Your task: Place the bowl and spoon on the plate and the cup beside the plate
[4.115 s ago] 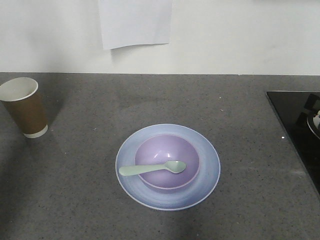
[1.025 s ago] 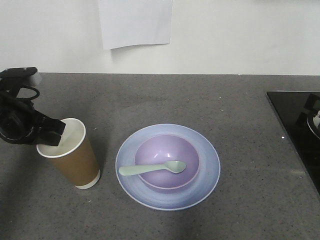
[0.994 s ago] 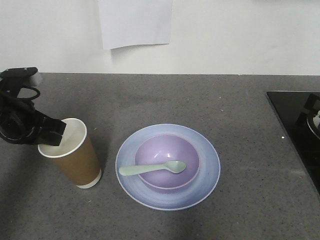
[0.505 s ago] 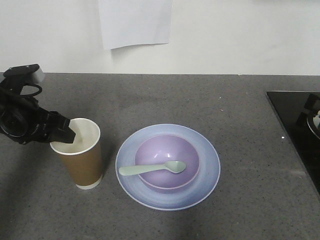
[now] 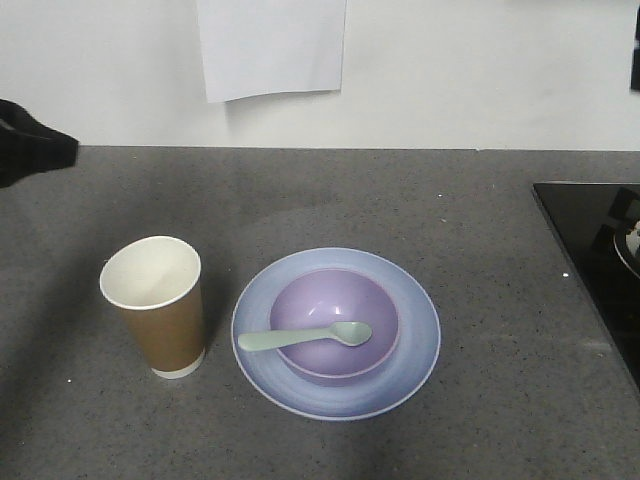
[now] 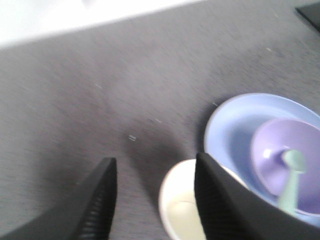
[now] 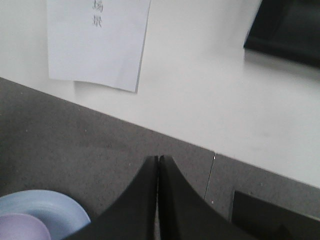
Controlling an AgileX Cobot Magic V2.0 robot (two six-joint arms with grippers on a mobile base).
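Worktop of speckled grey stone carries everything. Near its middle lies the plate, pale blue, with the bowl seated on it and the spoon laid across the bowl, its handle poking out over the left rim. Just left of the plate, apart from it, the cup stands upright and free of any grip. At the right edge sits a black glossy cooktop; on the wall behind hangs a white paper sheet.

Left hand hangs above the cup with its two dark fingers spread wide and nothing between them; the wrist view is blurred. Right hand is raised clear of the worktop toward the wall, fingers pressed together, gripping nothing. Nothing stands between cup and plate.
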